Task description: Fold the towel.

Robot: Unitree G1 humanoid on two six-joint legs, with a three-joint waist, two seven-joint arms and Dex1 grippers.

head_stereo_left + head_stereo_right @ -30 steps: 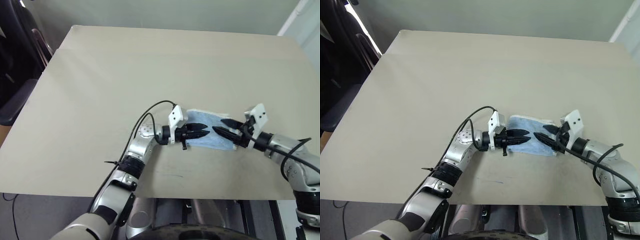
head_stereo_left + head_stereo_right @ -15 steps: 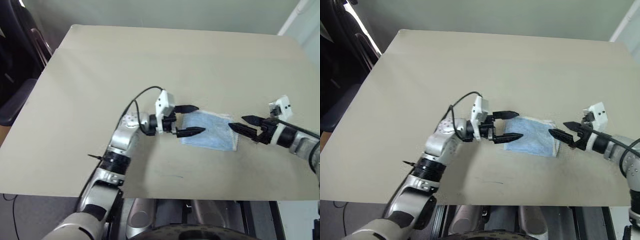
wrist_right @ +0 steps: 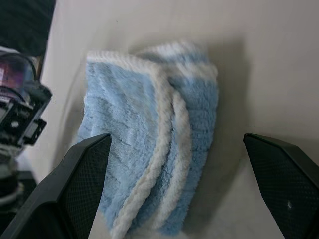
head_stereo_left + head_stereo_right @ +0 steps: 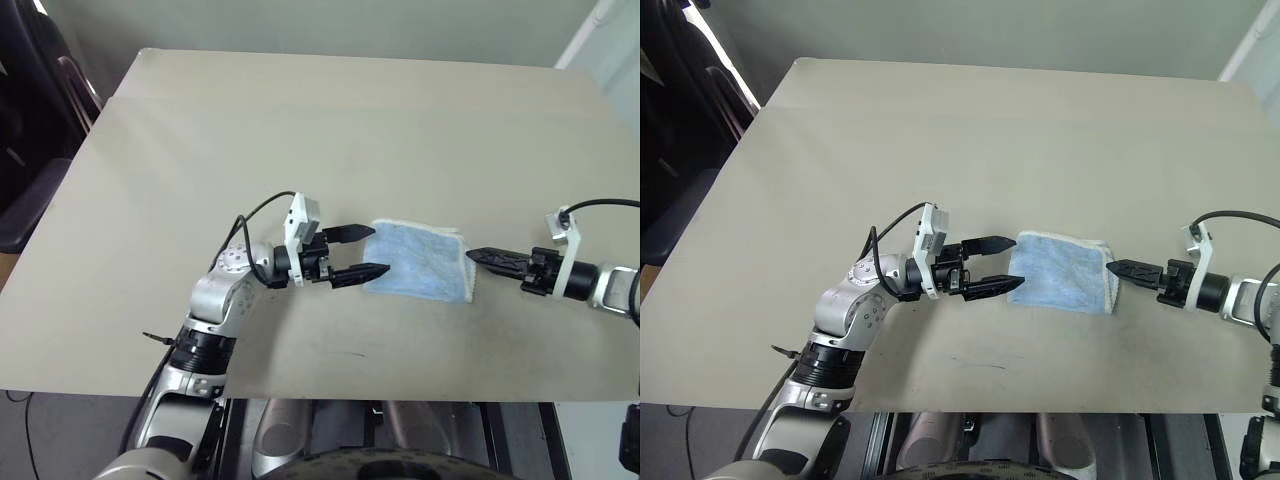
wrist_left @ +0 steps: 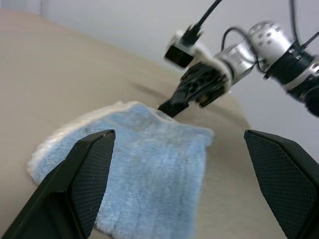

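Note:
The towel (image 4: 420,262), light blue with whitish hems, lies folded into a small thick rectangle near the table's front edge. My left gripper (image 4: 380,249) is open at the towel's left edge, fingers level and pointing right, with nothing between them. Just off the towel's right edge, my right gripper (image 4: 470,257) points left, open and empty. In the left wrist view the towel (image 5: 149,169) lies ahead between my fingers (image 5: 84,184), with the right gripper (image 5: 172,105) beyond it. The right wrist view shows the towel's (image 3: 149,149) stacked hems.
The beige table (image 4: 300,130) stretches far behind and to the left of the towel. Its front edge runs close below both arms. A dark chair (image 4: 30,150) stands off the table's left side.
Both grippers opened and drew apart from the towel, the left one leftward, the right one rightward and rolling. The towel stays folded on the table.

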